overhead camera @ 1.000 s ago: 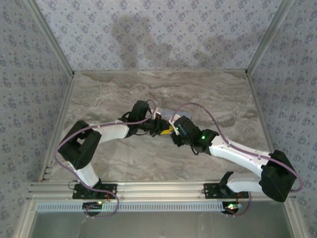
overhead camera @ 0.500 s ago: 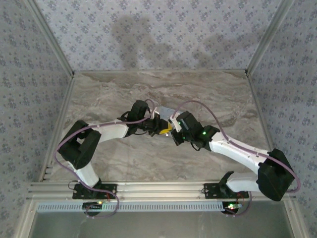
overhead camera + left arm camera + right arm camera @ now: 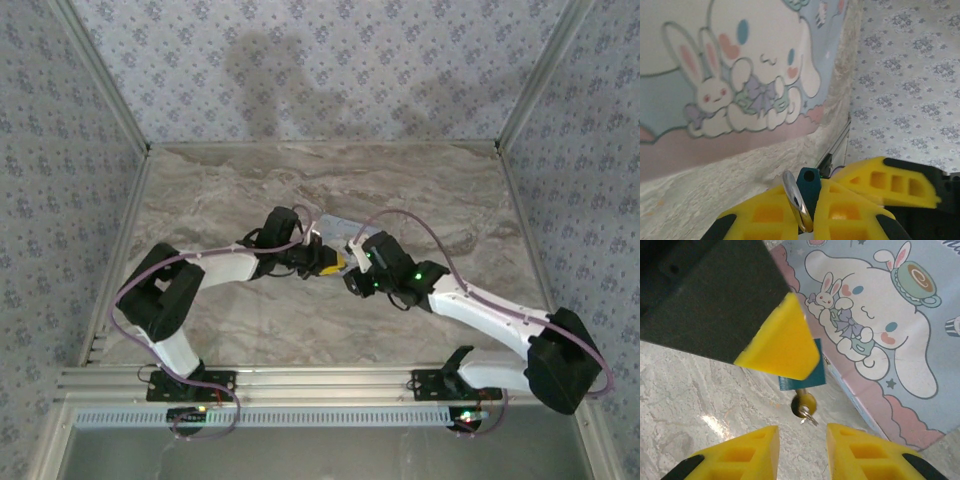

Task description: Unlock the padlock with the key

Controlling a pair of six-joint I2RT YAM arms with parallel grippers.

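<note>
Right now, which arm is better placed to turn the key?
Right. The right pincer is open just short of the key, which sticks out of the padlock. The left pincer is shut on the padlock, busy holding it.

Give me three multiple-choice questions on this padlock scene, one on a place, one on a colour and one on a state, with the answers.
1. Where is the padlock?
A) lying loose, untouched
B) between the left gripper's fingers
C) hanging on a hook

2. What colour is the padlock's body?
A) red
B) white
C) teal

3. How do the right gripper's jaws stand?
A) apart, nothing between them
B) clamped on the padlock
C) closed tight, empty

Answers: B, yellow fingers pinch it in the left wrist view; C, the block between them is teal; A, the right wrist view shows a bare gap.
</note>
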